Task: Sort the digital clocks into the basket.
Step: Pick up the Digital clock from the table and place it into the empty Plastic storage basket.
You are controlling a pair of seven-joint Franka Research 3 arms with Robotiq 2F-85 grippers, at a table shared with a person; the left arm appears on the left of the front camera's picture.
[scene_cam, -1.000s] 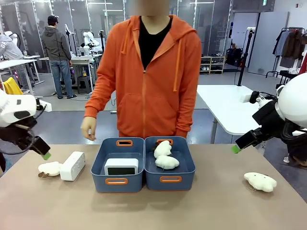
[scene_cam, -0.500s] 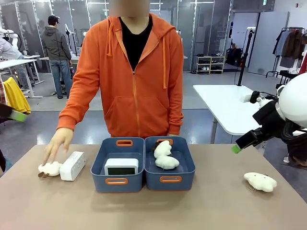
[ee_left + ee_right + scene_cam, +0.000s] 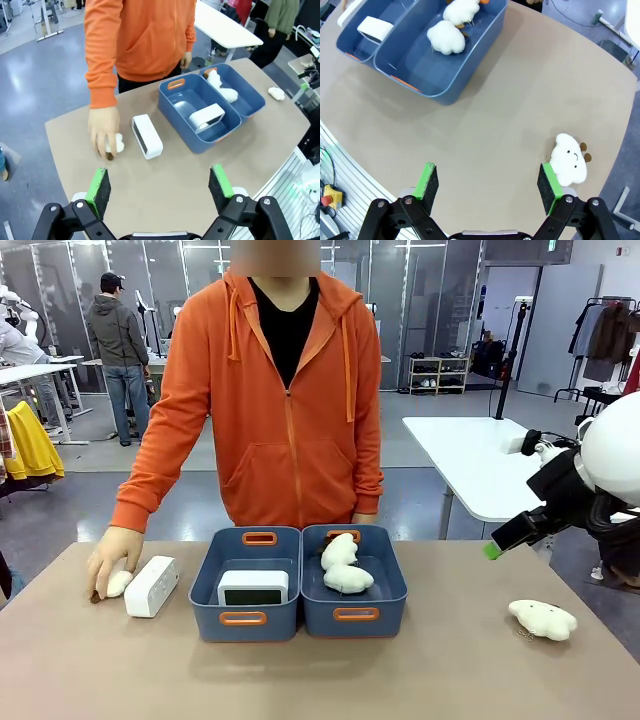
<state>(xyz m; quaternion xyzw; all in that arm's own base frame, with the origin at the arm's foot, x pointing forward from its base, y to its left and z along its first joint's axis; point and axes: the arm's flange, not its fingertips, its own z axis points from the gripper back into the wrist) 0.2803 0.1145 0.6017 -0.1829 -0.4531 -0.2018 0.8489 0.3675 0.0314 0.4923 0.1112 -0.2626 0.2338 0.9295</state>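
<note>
Both pincers hang spread wide with nothing between their fingers: our left gripper [image 3: 160, 185] shows its green pads well apart above bare tabletop, and our right gripper [image 3: 487, 184] stands the same way. Below the right wrist, at about four o'clock in that view, a cream plush toy [image 3: 569, 160] lies on the table [image 3: 450, 680]. Farther across, at the table's middle, we see two dark blue bins touching side by side. The basket [image 3: 207, 585] on the nine o'clock side holds the first digital clock [image 3: 253, 587], its pale screen turned toward us. The other bin [image 3: 398, 585], at three o'clock of it, holds two plush toys [image 3: 345, 565]. At nine o'clock of the basket, just beside it on the tabletop, the second digital clock [image 3: 151, 586] stands outside. Just beyond that clock, again toward nine o'clock, the person's hand [image 3: 108, 555] rests over a small plush [image 3: 119, 582]. At twelve o'clock, the person [image 3: 290, 410] in an orange hoodie stands at the far edge.
</note>
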